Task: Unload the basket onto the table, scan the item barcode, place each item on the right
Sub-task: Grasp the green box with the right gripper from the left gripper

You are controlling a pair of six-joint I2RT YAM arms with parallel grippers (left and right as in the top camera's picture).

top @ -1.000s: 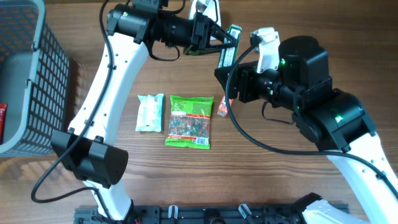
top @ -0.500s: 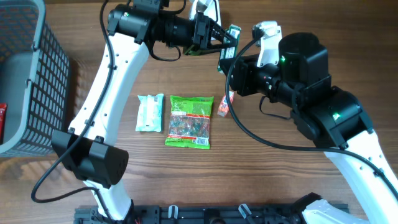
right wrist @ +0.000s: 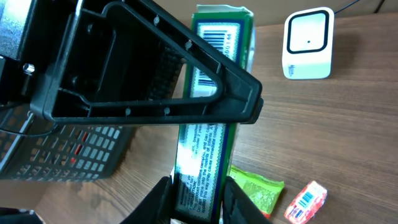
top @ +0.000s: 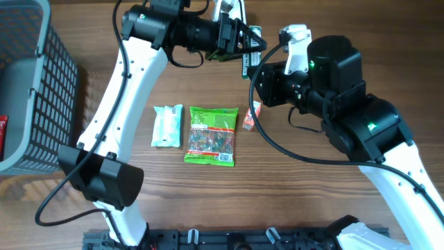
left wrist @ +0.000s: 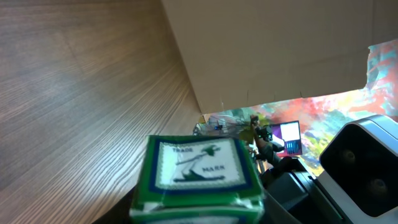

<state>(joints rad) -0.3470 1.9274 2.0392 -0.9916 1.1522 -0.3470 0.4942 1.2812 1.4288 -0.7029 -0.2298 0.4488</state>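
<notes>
The box (right wrist: 205, 143) is held above the far middle of the table (top: 291, 198), near the scanner (right wrist: 306, 43). One end is clamped between the narrow jaws of the right gripper (right wrist: 198, 202). The other end is flanked by the left gripper (top: 244, 43); whether those jaws grip cannot be told.

Wire basket (top: 41, 83) far left — white pouch (top: 166, 126) beside green snack bag (top: 211, 135).
</notes>
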